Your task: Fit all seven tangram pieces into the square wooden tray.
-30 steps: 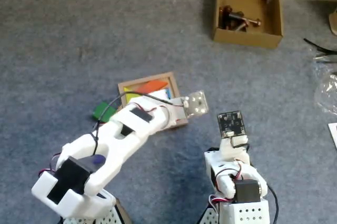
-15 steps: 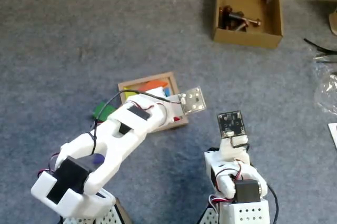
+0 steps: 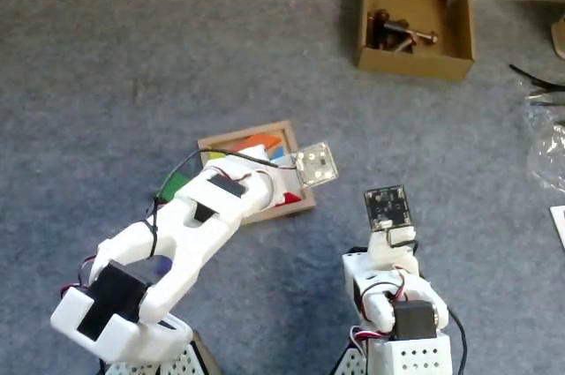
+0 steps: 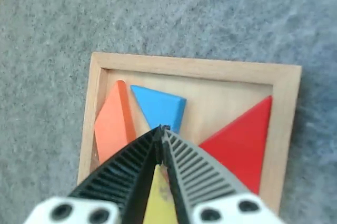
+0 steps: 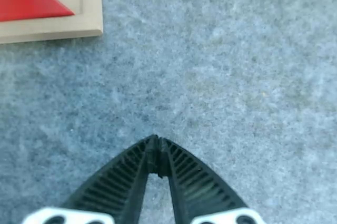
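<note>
Your left fingers point(image 4: 124, 168) are closed on nothing, w/ the tips over the square wooden tray point(image 4: 195, 68), right at a corner of the blue triangle point(image 4: 160, 107). In the tray you've got at least 4 pieces lying flat: yellow piece beneath your left fingers, orange parallelogram point(image 4: 112, 124) along one wall, blue triangle just beside it, red triangle point(image 4: 239, 142) vs. the opposite wall, w/ bare wood between blue & red. In the high view the left arm point(image 3: 190, 225) reaches across the tray from approx. 7 o'clock. A green piece point(image 3: 177, 185) lies on the grey table point(image 3: 132, 57) just beside the tray at its 8 o'clock. Your right fingers point(image 5: 124, 179) are pressed together, holding nothing, above the table at approx. 4 o'clock of the tray, near the corner w/ the red triangle. A cardboard box point(image 3: 410, 64) sits well apart at 1 o'clock.
</note>
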`<state>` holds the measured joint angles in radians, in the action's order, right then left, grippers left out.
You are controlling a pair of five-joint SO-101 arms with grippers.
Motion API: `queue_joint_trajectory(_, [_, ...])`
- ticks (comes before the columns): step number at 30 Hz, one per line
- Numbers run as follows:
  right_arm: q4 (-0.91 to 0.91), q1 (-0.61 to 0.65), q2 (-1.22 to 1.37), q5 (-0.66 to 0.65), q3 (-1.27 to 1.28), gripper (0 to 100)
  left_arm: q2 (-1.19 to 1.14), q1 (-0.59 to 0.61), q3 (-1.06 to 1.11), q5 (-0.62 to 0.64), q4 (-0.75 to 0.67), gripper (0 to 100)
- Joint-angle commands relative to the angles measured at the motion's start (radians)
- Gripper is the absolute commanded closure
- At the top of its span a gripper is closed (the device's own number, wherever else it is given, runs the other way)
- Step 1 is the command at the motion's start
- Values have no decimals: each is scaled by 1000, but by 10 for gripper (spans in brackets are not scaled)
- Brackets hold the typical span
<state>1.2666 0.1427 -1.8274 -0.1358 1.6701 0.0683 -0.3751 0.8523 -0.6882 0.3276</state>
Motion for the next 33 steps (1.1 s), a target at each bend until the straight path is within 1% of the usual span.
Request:
queue_joint_trajectory(1, [-18, 10, -8, 8, 117, 993, 5, 13, -50, 8, 6, 995])
queue_joint_trajectory(4, [-18, 10, -8, 8, 117, 993, 8, -2, -51, 8, 3, 993])
queue_joint_trajectory(9, [-18, 10, -8, 8, 117, 993, 7, -65, -42, 8, -12, 994])
queue_joint_trajectory(13, [-18, 10, -8, 8, 117, 993, 5, -76, -42, 8, -31, 994])
queue_joint_trajectory(16, [-18, 10, -8, 8, 117, 993, -18, -71, -45, 8, -54, 994])
queue_joint_trajectory(20, [-18, 10, -8, 8, 117, 993, -128, -71, -61, 8, -118, 995])
queue_joint_trajectory(27, [-18, 10, -8, 8, 117, 993, -156, -67, -105, 8, -100, 995])
queue_joint_trajectory(33, [-18, 10, -8, 8, 117, 993, -153, 2, -105, 8, -101, 995])
